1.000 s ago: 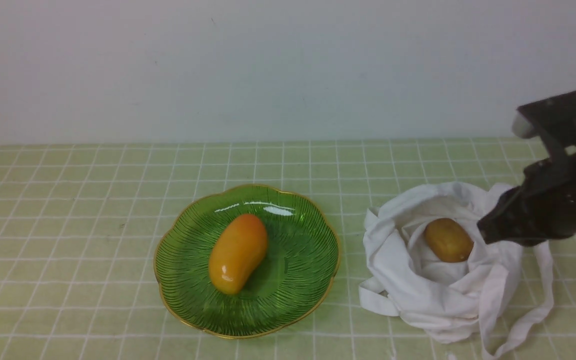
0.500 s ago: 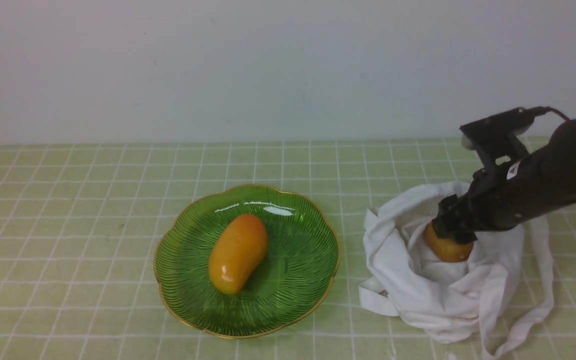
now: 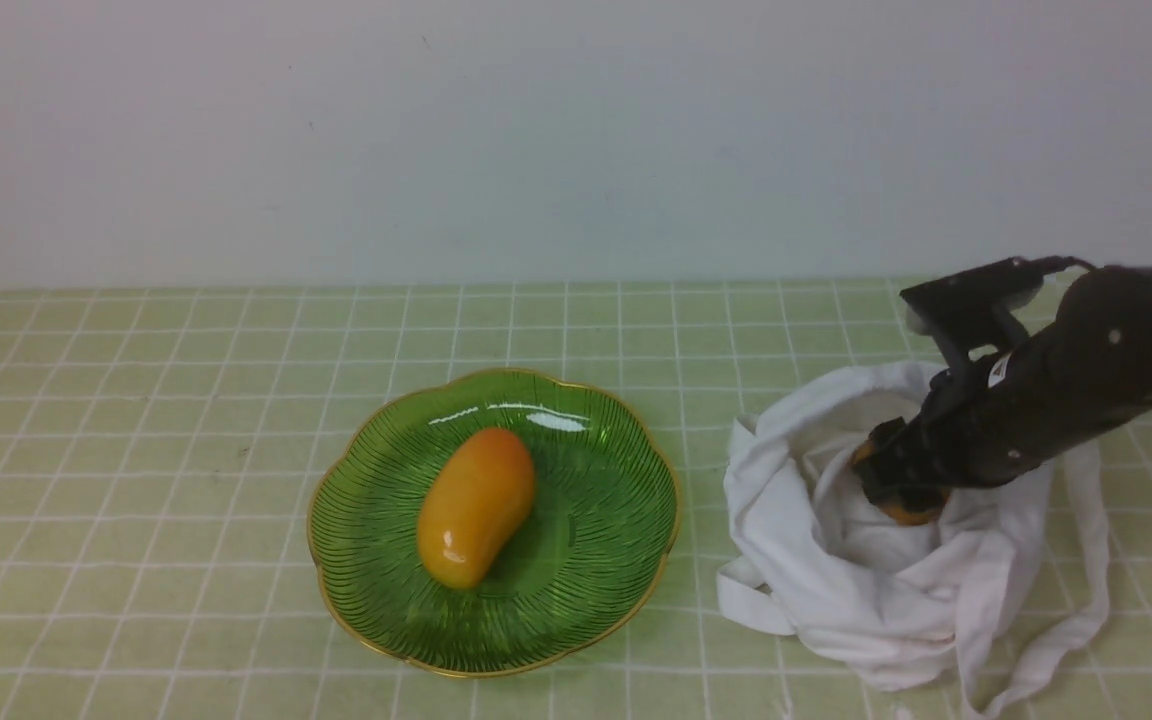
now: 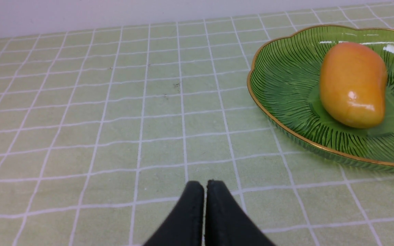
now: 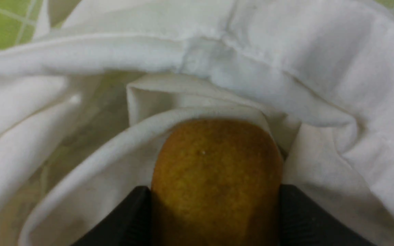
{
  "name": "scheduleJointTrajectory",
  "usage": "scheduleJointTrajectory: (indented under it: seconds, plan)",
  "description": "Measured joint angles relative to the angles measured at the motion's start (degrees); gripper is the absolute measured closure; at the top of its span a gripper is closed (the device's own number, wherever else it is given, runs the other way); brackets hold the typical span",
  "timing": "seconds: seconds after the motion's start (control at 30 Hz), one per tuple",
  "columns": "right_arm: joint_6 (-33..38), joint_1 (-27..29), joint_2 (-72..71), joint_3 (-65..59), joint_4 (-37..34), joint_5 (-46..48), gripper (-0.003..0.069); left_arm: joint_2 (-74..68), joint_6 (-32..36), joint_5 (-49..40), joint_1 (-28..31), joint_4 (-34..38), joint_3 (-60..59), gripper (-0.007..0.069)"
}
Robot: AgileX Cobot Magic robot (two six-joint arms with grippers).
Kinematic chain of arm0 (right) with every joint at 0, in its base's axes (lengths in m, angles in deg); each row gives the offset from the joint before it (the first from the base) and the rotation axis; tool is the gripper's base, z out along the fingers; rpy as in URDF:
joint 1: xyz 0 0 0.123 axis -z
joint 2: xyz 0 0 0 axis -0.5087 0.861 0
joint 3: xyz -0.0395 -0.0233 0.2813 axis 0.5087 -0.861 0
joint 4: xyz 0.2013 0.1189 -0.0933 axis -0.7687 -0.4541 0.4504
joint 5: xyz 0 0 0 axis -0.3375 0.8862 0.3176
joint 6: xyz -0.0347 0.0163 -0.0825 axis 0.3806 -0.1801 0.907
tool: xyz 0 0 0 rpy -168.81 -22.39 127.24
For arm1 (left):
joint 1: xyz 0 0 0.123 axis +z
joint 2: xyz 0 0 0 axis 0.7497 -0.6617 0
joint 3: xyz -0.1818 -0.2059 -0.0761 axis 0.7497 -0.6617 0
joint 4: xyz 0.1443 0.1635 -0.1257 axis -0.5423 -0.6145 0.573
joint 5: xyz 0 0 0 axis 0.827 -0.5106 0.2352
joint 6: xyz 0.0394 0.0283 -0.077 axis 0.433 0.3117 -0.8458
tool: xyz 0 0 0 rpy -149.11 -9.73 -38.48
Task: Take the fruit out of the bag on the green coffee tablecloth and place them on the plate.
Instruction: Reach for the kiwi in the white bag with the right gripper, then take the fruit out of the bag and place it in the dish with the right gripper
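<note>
One matte, fuzzy brown-olive kiwi (image 5: 215, 160) lies in the white bag (image 3: 836, 600), right gripper (image 3: 893, 487) clamping its sides, left gripper (image 4: 204, 187) closed.

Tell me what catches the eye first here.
A glossy mango lies on the green plate, left of centre. On the right, the right gripper reaches into the white bag, its fingers against both sides of the kiwi.

Glossy orange-yellow mango (image 3: 476, 507) lying on side; plain white wall (image 3: 576, 140) behind.
</note>
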Motion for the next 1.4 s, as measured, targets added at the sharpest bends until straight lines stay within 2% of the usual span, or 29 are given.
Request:
scheduleJointTrajectory:
  seconds: [0.17,0.37,0.73,0.9,1.0,1.17,1.4]
  plan:
    - [-1.4,0.0,-6.7,0.0,-1.2,4.5,0.0237,0.0,0.0,0.0,0.0,0.0,0.0,0.0632]
    - [-1.6,0.0,-12.7,0.0,-2.4,5.5,0.0237,0.0,0.0,0.0,0.0,0.0,0.0,0.0632]
    - [-0.8,0.0,-4.3,0.0,-3.1,2.1,0.0237,0.0,0.0,0.0,0.0,0.0,0.0,0.0632]
    - [-0.8,0.0,-1.4,0.0,-5.7,0.1,0.0237,0.0,0.0,0.0,0.0,0.0,0.0,0.0632]
    - [-0.8,0.0,-0.8,0.0,-6.2,-0.4,0.0215,0.0,0.0,0.0,0.0,0.0,0.0,0.0632]
    - [0.1,-0.1,0.7,0.0,-6.7,-1.0,0.0127,0.0,0.0,0.0,0.0,0.0,0.0,0.0632]
    - [3.0,-1.1,0.8,0.1,-6.7,-1.2,0.0103,0.0,0.0,0.0,0.0,0.0,0.0,0.0632]
